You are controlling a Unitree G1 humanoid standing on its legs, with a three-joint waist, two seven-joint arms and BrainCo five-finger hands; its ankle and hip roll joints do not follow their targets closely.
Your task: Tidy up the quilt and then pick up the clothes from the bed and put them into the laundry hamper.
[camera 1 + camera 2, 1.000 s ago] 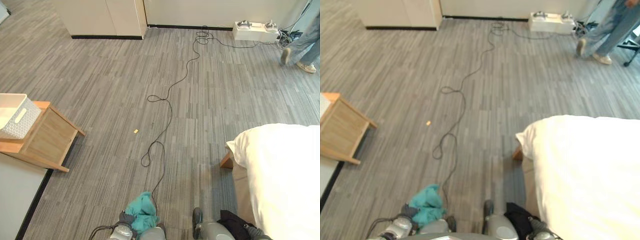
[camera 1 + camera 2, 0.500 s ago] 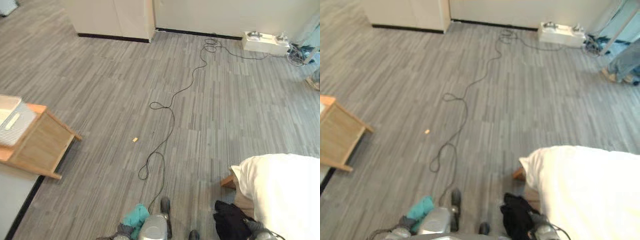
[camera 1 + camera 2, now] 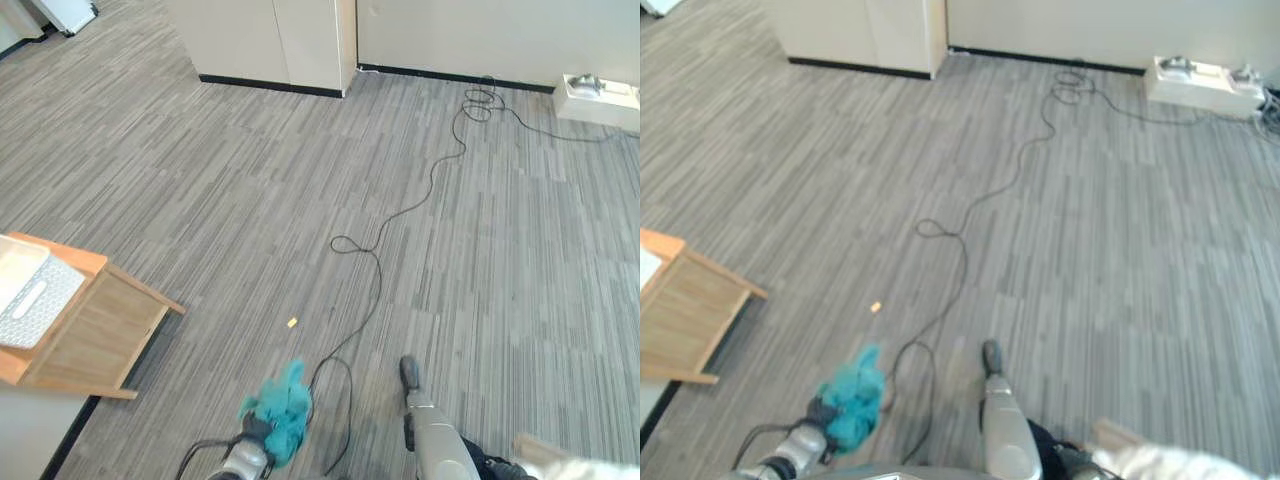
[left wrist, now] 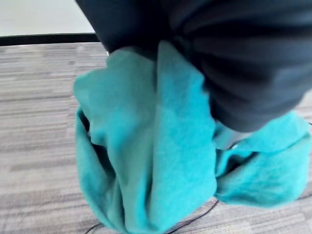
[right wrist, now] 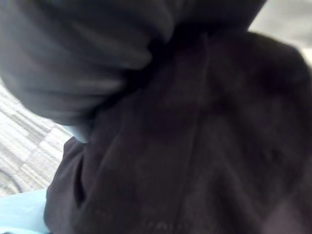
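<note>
A teal cloth [image 3: 283,410] hangs above the floor from my left hand [image 3: 252,436], which is shut on it; in the left wrist view the cloth [image 4: 146,161] droops below the hand's dark cover [image 4: 219,48]. My right hand [image 3: 1072,462] is low at the right, shut on a black garment [image 3: 1042,440], which bunches under that hand's cover [image 5: 73,44] in the right wrist view. A white perforated hamper [image 3: 25,295] sits on a wooden stand [image 3: 100,330] at the far left. A corner of the white quilt [image 3: 1160,462] shows at the bottom right.
Grey striped floor stretches ahead. A cream cabinet [image 3: 270,40] stands against the far wall, and a white box [image 3: 1200,85] lies by the wall at the right. A small yellow scrap [image 3: 292,322] lies on the floor.
The camera has swung left: the bed has slid nearly out at the right and the person is out of frame. Both hands still hold their cloths.
</note>
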